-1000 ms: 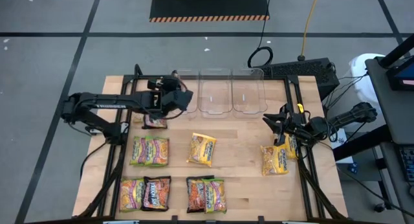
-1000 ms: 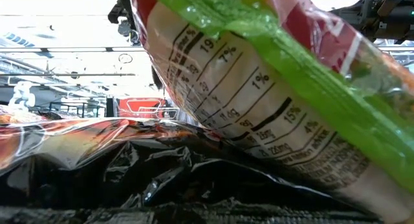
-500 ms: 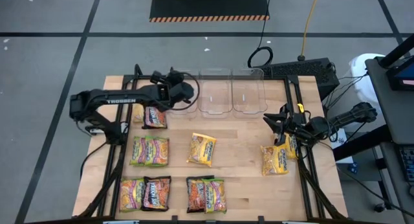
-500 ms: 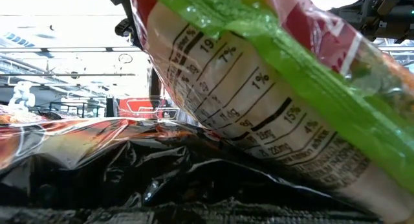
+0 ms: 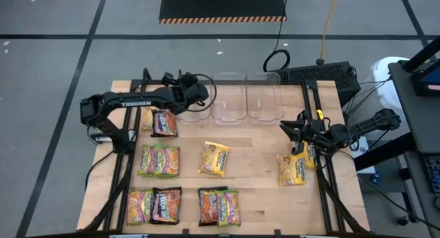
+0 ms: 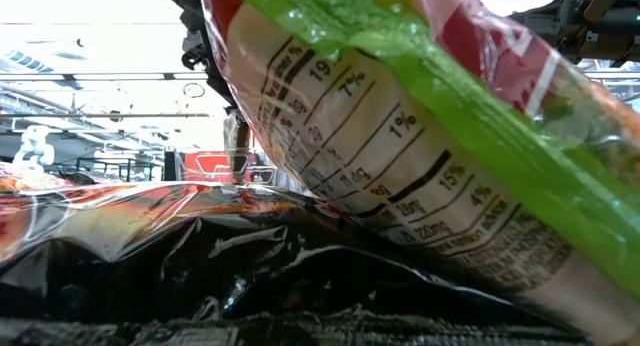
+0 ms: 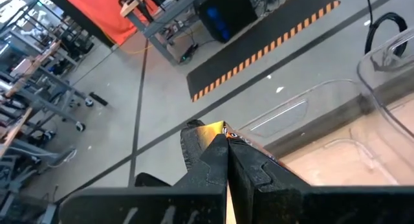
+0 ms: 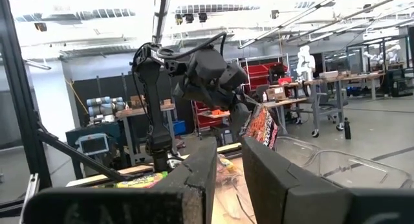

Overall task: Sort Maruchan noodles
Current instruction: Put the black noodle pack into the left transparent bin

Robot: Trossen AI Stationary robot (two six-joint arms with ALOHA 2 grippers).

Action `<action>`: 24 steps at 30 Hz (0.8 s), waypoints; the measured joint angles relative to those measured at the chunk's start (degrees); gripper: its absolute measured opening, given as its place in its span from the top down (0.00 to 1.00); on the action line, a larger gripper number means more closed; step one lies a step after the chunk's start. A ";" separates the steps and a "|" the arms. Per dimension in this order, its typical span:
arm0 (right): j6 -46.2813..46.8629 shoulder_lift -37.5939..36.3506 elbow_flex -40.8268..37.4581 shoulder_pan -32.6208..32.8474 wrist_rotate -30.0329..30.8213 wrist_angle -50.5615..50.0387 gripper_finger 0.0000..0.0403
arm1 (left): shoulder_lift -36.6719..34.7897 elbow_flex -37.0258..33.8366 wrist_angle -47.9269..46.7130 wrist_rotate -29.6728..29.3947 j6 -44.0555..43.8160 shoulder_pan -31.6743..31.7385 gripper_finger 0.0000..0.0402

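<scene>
Pinched in my left gripper point(image 5: 201, 95) is a black-and-red packet point(image 8: 261, 126), held over the leftmost bin point(image 5: 194, 100). My right gripper point(image 5: 287, 127) waits half-open at the table's point(image 5: 258, 169) right edge. Other packets point(image 5: 159, 160) lie on the table.

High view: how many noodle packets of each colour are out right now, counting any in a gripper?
Yellow-orange packets: 4 (one is partly hidden beside the left arm, so less sure)
Black-and-red packets: 4 (one of them is held in the left gripper)
Lime-green-and-pink packets: 4
Total: 12
</scene>
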 joint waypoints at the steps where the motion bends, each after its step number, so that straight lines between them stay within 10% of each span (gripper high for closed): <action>1: 0.01 0.00 0.00 0.00 0.02 -0.14 0.83 | -0.02 0.00 0.21 -0.04 0.52 0.01 1.00; 24: -1.24 0.02 0.00 0.00 0.35 -0.14 0.83 | 1.44 0.00 0.94 3.43 12.62 5.31 1.00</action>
